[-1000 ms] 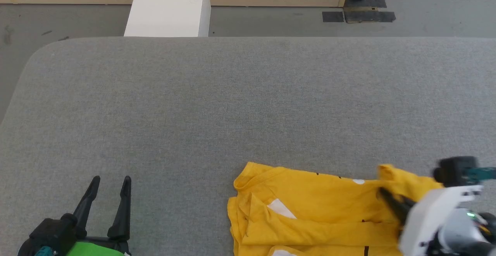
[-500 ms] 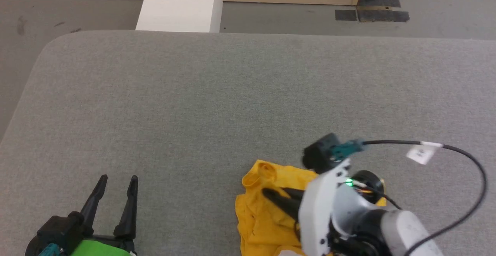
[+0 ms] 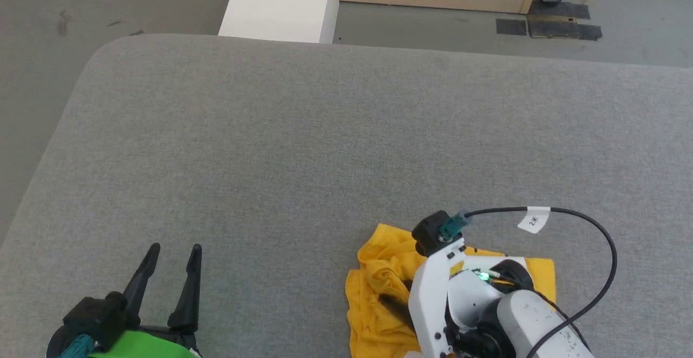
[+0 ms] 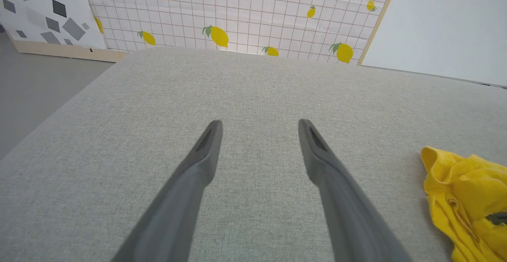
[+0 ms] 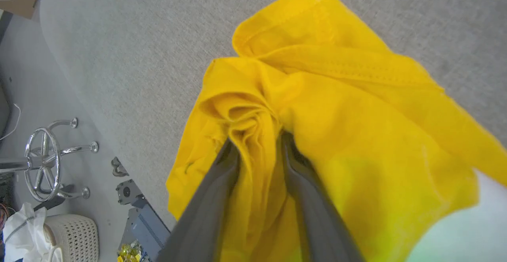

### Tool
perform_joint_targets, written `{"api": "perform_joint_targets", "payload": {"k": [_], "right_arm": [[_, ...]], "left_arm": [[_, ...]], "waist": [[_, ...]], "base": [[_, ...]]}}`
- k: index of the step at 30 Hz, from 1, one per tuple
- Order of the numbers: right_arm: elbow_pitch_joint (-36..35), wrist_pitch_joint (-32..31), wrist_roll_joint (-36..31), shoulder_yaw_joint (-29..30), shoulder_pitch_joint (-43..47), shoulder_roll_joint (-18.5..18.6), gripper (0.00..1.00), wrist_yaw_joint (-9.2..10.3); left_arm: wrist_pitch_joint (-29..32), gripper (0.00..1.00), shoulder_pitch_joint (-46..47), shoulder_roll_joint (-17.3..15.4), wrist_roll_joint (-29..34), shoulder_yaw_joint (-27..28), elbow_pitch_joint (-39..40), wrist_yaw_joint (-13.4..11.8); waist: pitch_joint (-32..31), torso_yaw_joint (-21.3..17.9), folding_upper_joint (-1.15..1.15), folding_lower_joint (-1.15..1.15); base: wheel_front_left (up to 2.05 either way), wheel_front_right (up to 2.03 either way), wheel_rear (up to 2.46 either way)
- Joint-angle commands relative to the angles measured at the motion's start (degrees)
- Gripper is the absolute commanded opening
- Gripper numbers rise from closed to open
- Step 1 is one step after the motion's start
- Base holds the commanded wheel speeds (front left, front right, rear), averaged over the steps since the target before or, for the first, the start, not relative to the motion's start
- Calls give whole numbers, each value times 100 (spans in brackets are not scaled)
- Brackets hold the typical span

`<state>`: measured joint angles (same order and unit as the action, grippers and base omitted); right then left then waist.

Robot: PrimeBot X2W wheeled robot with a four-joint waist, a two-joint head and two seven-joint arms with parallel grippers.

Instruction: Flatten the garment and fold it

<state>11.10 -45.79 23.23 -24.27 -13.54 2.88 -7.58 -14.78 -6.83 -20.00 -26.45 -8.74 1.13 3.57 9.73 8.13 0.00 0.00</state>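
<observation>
In the head view, the garment (image 3: 379, 271) lies bunched on the grey bench (image 3: 325, 130), near the front edge and right of the middle. The right end effector (image 3: 391, 300) reaches into its rumpled left part, where a dark finger shows among the folds. The white right arm (image 3: 433, 298) covers the middle of the cloth, and a flatter yellow corner sticks out on its right. A black cable (image 3: 595, 233) with a white tag loops over that arm. The left end effector (image 3: 175, 248) sits at the lower left above bare bench, well apart from the garment, its fingers spread with nothing between them. Beyond the far edge stands a white block (image 3: 281, 0).

In the left wrist view, the left end effector (image 4: 259, 123) has its fingers wide apart over the bench (image 4: 253, 79). The garment (image 4: 463, 182) is heaped at the right edge. A lemon-patterned wall (image 4: 237, 12) rises behind.

In the right wrist view, the right end effector (image 5: 257, 143) is opening on the garment (image 5: 336, 115), with a gathered ridge of cloth loose between its two fingers. The rest of the cloth drapes in loose folds over the bench (image 5: 138, 36). On the floor beside the bench are a chrome wheeled base (image 5: 43, 159) and a white basket (image 5: 75, 234).
</observation>
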Motion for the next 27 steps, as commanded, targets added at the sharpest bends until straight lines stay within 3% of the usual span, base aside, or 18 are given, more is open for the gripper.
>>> {"api": "perform_joint_targets", "payload": {"k": [1, 6, 11, 20, 27], "right_arm": [[97, 83, 37, 7, -105, 2, 100, 9], [120, 291, 332, -56, -208, 1, 100, 9], [-305, 269, 475, 88, -186, 0, 100, 9], [-1771, 640, -157, 1237, 518, 82, 100, 9], [-2409, 1140, -665, 2188, 1565, 33, 100, 9]], "left_arm": [[-22, 100, 92, 23, -7, -11, -26, 44], [-9, 100, 41, 10, -11, -40, -63, 25], [41, 100, -47, 3, -14, -79, -24, -13], [61, 100, -164, -43, 7, -100, 109, -84], [59, 100, -184, -96, 6, -93, 183, -101]], "waist": [[-34, 27, 0, 0], [-127, 3, 0, 0], [-235, -101, 0, 0], [-271, -346, 0, 0], [-178, -499, 0, 0]], "base": [[0, 0, 0], [0, 0, 0], [0, 0, 0], [0, 0, 0], [0, 0, 0]]}}
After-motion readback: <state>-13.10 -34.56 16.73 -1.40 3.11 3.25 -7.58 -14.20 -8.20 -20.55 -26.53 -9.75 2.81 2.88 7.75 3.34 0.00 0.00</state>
